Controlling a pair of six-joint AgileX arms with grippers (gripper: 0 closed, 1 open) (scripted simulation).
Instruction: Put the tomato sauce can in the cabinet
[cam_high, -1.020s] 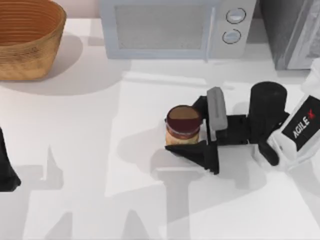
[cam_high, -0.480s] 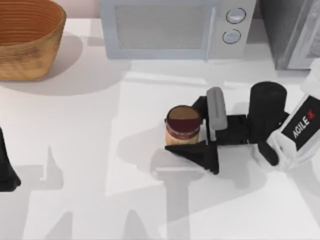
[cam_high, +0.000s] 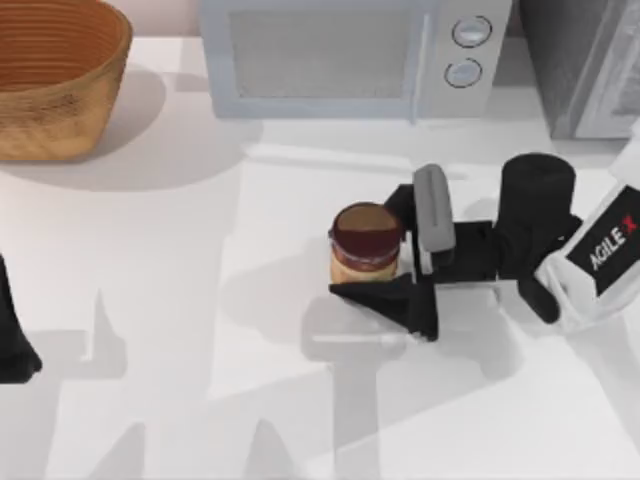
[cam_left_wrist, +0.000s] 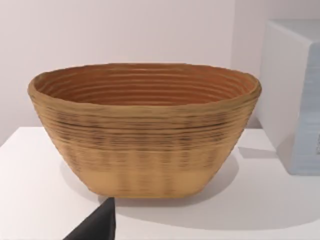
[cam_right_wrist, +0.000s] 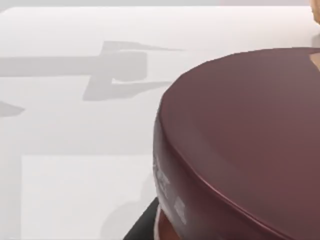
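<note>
Here the can stood upright between the right gripper's fingers.
The fingers closed on its sides; the cabinet lay beyond, right of the microwave.

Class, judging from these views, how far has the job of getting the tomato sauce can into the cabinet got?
Done: the right gripper has closed on the tomato sauce can mid-table. In hand: carrying it. Left: moving it to the cabinet at the table's far right corner and placing it inside. The left arm sits parked at the left edge.
</note>
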